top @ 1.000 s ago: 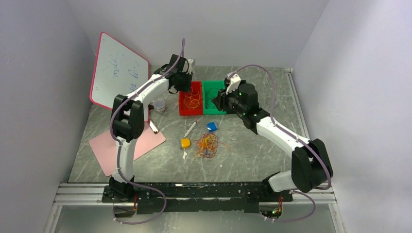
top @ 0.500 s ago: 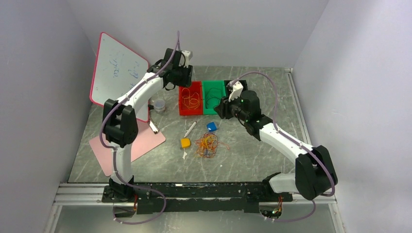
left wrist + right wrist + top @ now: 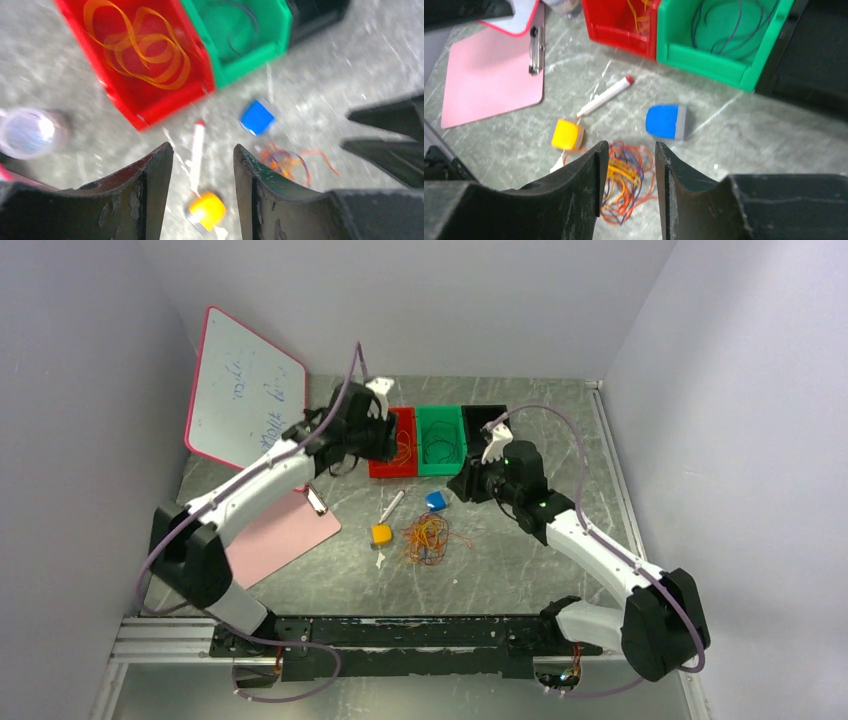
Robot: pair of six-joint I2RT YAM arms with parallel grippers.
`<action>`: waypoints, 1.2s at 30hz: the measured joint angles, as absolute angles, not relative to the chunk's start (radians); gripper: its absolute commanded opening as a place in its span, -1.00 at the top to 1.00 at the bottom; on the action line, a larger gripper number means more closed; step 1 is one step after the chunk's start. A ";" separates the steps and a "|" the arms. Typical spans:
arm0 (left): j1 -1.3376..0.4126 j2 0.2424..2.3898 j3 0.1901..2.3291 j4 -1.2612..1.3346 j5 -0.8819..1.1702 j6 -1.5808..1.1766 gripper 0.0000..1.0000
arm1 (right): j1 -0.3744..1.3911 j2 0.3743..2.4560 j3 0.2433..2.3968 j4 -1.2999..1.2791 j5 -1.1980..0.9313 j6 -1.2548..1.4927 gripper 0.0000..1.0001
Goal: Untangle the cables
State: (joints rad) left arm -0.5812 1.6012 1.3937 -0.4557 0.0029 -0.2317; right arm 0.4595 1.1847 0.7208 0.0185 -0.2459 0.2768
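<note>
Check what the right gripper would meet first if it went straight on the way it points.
Most likely the loose tangle of cables on the table: it shows right beyond the gap of the right gripper, nothing between. Depth is unclear.

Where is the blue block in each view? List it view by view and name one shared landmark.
Top external: blue block, near centre.
Left wrist: slightly right of centre.
Right wrist: slightly right of centre.
Shared landmark: red bin.
</note>
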 measured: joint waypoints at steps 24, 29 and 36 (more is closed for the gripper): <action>-1.024 1.463 0.991 -0.345 -0.114 -0.621 -0.28 | 0.459 1.172 0.512 0.038 -0.382 0.355 -0.01; -1.024 1.468 0.965 -0.354 -0.168 -0.657 -0.25 | 0.459 1.200 0.503 0.061 -0.390 0.352 -0.01; -1.025 1.413 0.840 -0.308 -0.143 -0.685 0.01 | 0.459 1.212 0.503 0.064 -0.393 0.341 -0.01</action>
State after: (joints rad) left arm -1.0248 1.4128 0.8398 -0.3077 -0.1432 -0.6853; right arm 0.4595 1.2118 0.5026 0.0643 -0.3935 0.3408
